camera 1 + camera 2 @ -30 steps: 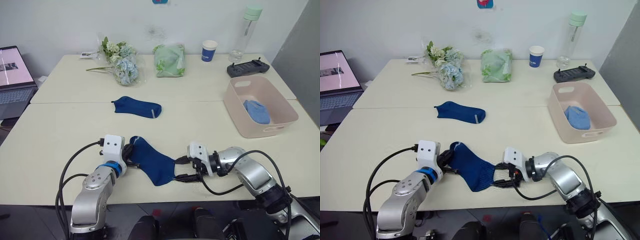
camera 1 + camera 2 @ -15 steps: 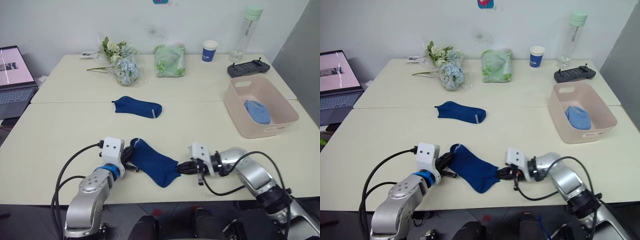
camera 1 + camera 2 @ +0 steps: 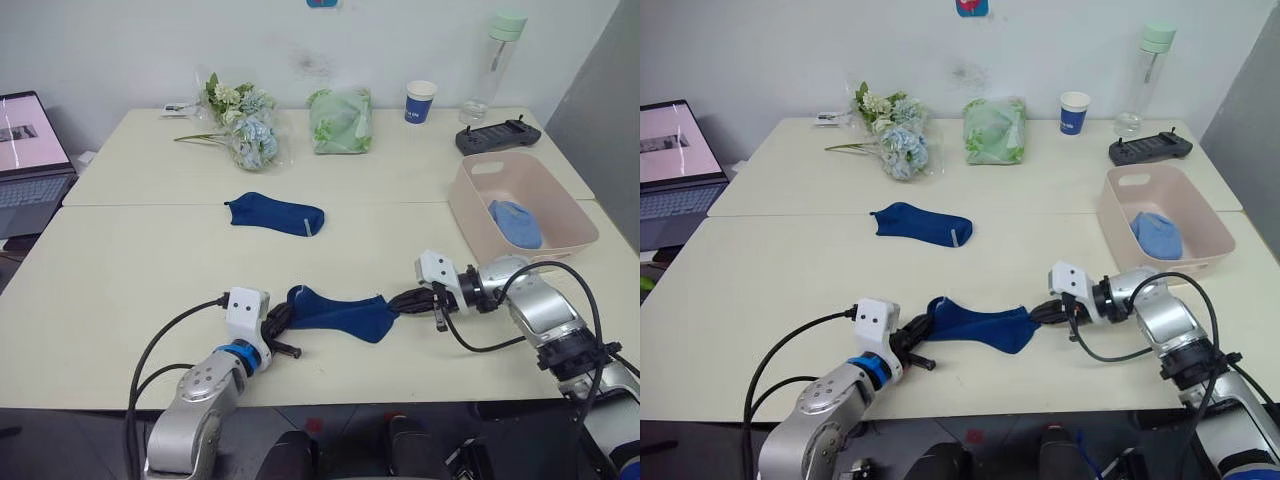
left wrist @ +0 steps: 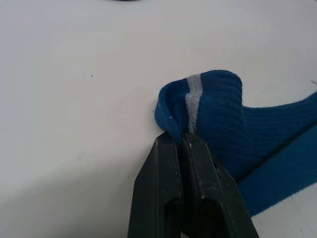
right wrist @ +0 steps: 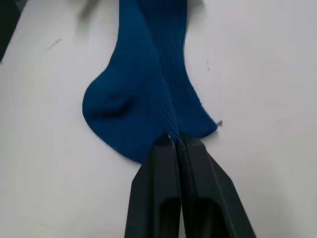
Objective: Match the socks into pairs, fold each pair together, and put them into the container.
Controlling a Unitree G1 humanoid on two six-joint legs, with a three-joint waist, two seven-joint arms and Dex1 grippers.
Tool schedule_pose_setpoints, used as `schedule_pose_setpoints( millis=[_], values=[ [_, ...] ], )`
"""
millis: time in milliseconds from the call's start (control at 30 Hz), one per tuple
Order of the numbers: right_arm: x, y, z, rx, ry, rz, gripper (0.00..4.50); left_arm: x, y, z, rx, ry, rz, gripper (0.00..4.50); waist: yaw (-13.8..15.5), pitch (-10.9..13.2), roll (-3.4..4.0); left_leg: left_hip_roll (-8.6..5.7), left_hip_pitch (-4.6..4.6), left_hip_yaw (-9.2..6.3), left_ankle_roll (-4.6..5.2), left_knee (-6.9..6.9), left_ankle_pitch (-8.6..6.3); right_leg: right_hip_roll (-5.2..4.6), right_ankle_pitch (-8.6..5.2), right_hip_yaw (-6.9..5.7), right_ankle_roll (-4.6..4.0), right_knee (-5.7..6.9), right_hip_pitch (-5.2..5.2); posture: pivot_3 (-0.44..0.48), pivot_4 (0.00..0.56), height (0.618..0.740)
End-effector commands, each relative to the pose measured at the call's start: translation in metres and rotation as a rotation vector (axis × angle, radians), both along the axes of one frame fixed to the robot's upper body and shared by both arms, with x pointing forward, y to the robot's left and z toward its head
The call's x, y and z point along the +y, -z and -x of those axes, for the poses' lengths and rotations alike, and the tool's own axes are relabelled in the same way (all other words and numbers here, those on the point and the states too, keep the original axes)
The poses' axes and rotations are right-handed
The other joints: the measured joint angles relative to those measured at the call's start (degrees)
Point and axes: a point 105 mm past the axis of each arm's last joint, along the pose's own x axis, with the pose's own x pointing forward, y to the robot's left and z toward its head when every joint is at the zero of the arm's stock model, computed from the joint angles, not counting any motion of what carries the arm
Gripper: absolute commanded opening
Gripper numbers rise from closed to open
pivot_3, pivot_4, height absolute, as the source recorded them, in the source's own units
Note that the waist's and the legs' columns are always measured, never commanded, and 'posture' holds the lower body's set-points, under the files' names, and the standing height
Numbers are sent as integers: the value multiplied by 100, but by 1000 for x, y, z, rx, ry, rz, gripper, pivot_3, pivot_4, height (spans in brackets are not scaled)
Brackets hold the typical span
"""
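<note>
Left wrist view shows the left gripper [image 4: 181, 141] clenched on the navy sock's [image 3: 340, 311] grey-striped toe; right wrist view shows the right gripper [image 5: 174, 140] pinching its cuff. It spans the tabletop's [image 3: 150, 260] near edge, the container [image 3: 560, 245] well apart.

Left hand [image 3: 281, 322], right hand [image 3: 403, 301]: both clamped, low.

So the bench [image 3: 130, 270] is two cream tops pushed together. Along the far edge: flowers [image 3: 240, 125], a green bag [image 3: 340, 120], a blue paper cup [image 3: 420, 101], a clear bottle [image 3: 495, 60] and a black controller [image 3: 497, 135]. A pink tub [image 3: 560, 245] sits at the right edge. One navy sock [image 3: 275, 214] lies mid-bench, another [image 3: 340, 312] near the front edge.
</note>
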Motion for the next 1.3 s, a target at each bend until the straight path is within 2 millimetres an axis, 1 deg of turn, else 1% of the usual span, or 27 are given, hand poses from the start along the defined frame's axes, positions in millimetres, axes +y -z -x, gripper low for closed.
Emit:
schedule_pose_setpoints(
  millis=[33,100,167,200,233,300,400,433,533,567,633,700,767,833,967,1067,1100,1133,1267,1300],
  values=[
    [-4,-13,-3,-10,14,-41,1353,-3,-6,1,-40,-15,62,992,3,0,0,2,0,-1,0,0,0,0,0,0,0,0,0,0,150,740],
    [-7,-15,-2,2,25,-48,2070,-2,-7,0,-48,-27,71,1562,7,0,0,2,0,-1,0,0,0,0,0,1,0,1,0,0,150,740],
    [-15,-18,0,22,73,-73,2769,7,-11,2,-73,-64,80,2157,13,0,0,2,-1,-1,0,0,0,0,0,1,0,0,0,0,150,740],
    [-18,-22,0,13,112,-99,3040,13,-14,5,-90,-68,75,2422,17,0,0,2,-2,-1,0,0,0,-1,0,0,0,-1,0,0,150,740],
    [-19,-26,-2,0,157,-133,3440,18,-18,8,-107,-69,66,2770,22,0,0,3,-2,-3,0,0,0,-1,0,0,0,-2,-1,0,150,740],
    [-21,-34,4,20,209,-191,4094,28,-29,13,-140,-28,36,3376,24,0,0,7,-9,-2,0,-2,0,-1,0,2,0,0,-13,0,150,740],
    [-28,-39,11,17,259,-198,4102,39,-40,19,-164,20,10,4273,36,1,3,7,-15,-2,0,-1,0,0,0,2,0,7,-21,0,150,740],
    [-29,-39,14,19,271,-198,4102,42,-43,21,-161,29,17,4471,41,1,3,5,-14,1,0,-1,0,0,0,4,0,6,-20,0,150,740],
    [-33,-38,20,7,337,-216,4102,57,-42,28,-125,65,-21,4471,52,1,2,3,-14,1,2,0,-1,-1,0,3,0,1,-16,0,150,740],
    [-33,-34,20,1,381,-222,4102,57,-41,30,-115,104,-39,4471,50,1,2,4,-14,0,2,-1,-1,1,-1,1,0,1,-17,0,150,740],
    [-28,-24,28,30,393,-227,4102,54,-38,30,-96,188,-67,4471,59,1,3,4,-14,2,1,-6,-1,4,-1,1,0,1,-19,0,150,740],
    [-25,-18,33,47,393,-214,4102,52,-38,25,-75,207,-52,4471,65,3,5,2,-14,2,1,-5,-1,3,-1,0,0,2,-17,0,150,740],
    [-21,-8,35,50,416,-205,4102,48,-34,10,-53,223,-67,4471,74,3,5,-1,-10,4,3,-1,0,0,0,3,0,3,-12,0,150,740],
    [-16,-3,33,49,441,-211,4102,49,-29,-2,-45,213,-101,4471,90,3,5,-6,-6,2,3,0,-1,3,0,-2,0,3,-5,0,150,740],
    [-4,7,37,61,429,-208,4102,45,-14,-10,-17,224,-119,4471,54,2,4,-7,-5,7,1,-5,-1,6,0,3,0,1,-14,0,150,740],
    [-1,12,36,49,431,-198,4102,42,-3,-10,0,249,-129,3938,42,1,4,-3,-9,3,0,-7,0,6,0,2,0,4,-20,0,150,740],
    [-1,13,35,46,433,-198,3711,40,-2,-10,-1,259,-132,3631,42,1,4,-2,-6,3,-1,-7,0,5,0,2,0,4,-17,0,150,740],
    [0,12,36,47,432,-201,3515,38,-2,-9,-4,266,-131,3329,44,1,4,-2,-4,3,0,-7,0,5,0,2,0,4,-14,0,150,740],
    [0,10,37,56,430,-216,2092,38,-7,-7,-17,249,-107,2079,45,1,4,-1,-5,1,0,-6,0,3,0,2,0,2,-12,0,150,740],
    [0,9,37,61,429,-219,1813,39,-9,-6,-19,246,-99,1839,45,1,4,-1,-5,1,0,-6,0,3,0,2,0,1,-13,0,150,740]
  ],
)
